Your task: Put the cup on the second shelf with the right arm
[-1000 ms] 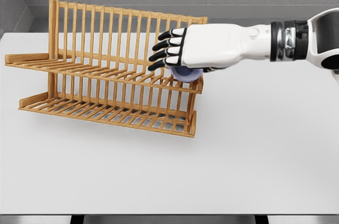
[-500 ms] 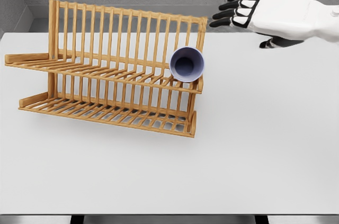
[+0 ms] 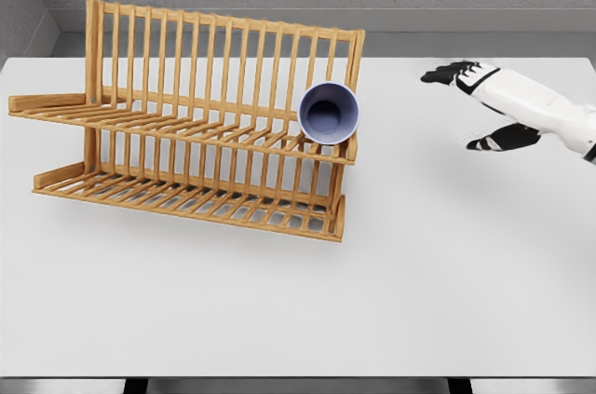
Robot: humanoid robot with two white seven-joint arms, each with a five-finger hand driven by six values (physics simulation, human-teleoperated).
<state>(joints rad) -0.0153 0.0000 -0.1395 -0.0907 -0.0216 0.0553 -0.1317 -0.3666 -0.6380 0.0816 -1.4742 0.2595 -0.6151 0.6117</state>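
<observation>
A: Which step of the task are we looking at here?

B: I am judging that the placing step is done. The cup (image 3: 329, 113) is standing upright on the upper shelf of the wooden rack (image 3: 186, 124), at the shelf's right end, and its open mouth is facing toward the camera. It is leaning against the back bars, and nothing is holding it.

A: And the right hand (image 3: 498, 110), where is it?

B: It is hanging over the white table (image 3: 372, 301), well apart from the cup. Seen from the hand, the cup and the rack are far to its left, at about the same height in the picture. The arm is entering from the right edge.

A: Is the hand gripping something?

B: No, it is holding nothing. The dark fingertips (image 3: 445, 73) are pointing to the left and seem loosely stretched, and the thumb is standing apart below them. So I am calling it relaxed and empty.

A: What is the next move asking for, in your opinion?

B: Probably only pulling the arm away to a rest place. The hand should be staying clear of the rack, because the cup is sitting near the shelf's end. I am not seeing the left arm at all.
</observation>
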